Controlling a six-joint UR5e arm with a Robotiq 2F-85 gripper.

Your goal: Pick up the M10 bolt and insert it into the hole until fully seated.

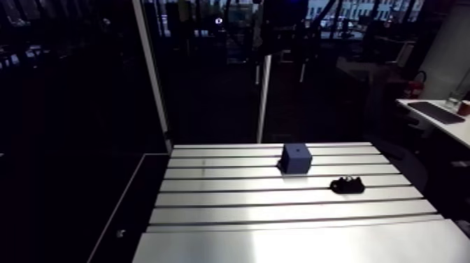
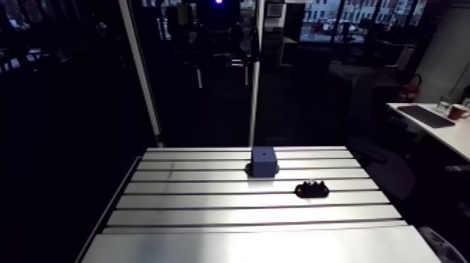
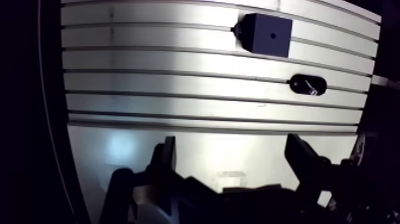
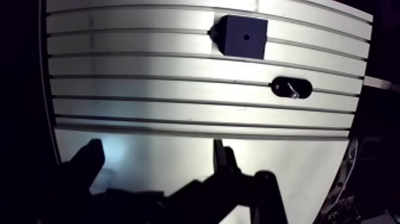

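A dark blue block (image 1: 296,158) with a small hole (image 3: 273,35) in its top face stands on the slotted table (image 1: 231,210). To its right lies a black oval holder (image 1: 347,185), and a small metal bolt (image 3: 310,86) rests on it. My gripper (image 3: 232,152) hangs open high above the table's smooth near part, well short of both things, with nothing between its fingers (image 3: 168,156). It shows in the arm view.
The table's left edge (image 3: 62,89) drops into a dark gap. A desk (image 1: 437,119) with a keyboard stands off to the right of the table.
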